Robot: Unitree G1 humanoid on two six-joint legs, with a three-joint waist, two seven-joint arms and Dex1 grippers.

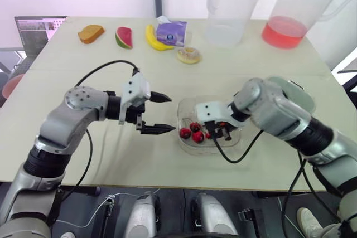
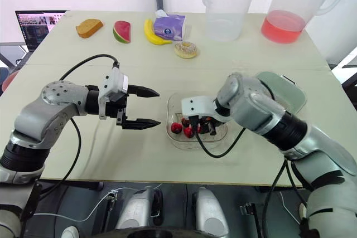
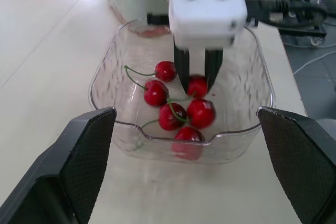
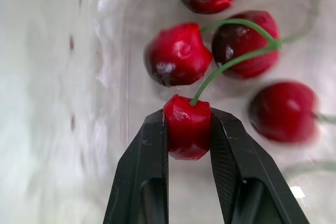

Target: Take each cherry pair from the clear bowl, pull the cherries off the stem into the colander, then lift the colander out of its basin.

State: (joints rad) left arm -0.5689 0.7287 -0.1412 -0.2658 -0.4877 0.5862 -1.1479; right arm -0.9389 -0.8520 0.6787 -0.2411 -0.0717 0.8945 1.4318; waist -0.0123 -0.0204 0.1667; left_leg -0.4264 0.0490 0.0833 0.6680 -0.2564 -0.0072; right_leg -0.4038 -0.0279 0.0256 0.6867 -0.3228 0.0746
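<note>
Progress: early | right gripper (image 4: 188, 119) jaws pinch one cherry (image 4: 187, 129) inside clear bowl (image 3: 105, 74) | left gripper (image 1: 172, 113) jaws wide | stemming outstanding

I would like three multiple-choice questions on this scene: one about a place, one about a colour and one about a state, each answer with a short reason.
1. Where is the right claw?
A. inside the clear plastic bowl
B. outside it, to its left
C. outside it, behind it

2. What colour is the liquid in the large translucent pitcher?
A. blue
B. green
C. red

3. What is the state of the left claw?
A. shut, empty
B. open, empty
C. shut on a green stem

Answers: 1 A, it grips a red cherry in the bowl; 2 C, the liquid is plainly red; 3 B, its jaws stand wide apart with nothing between them.
</note>
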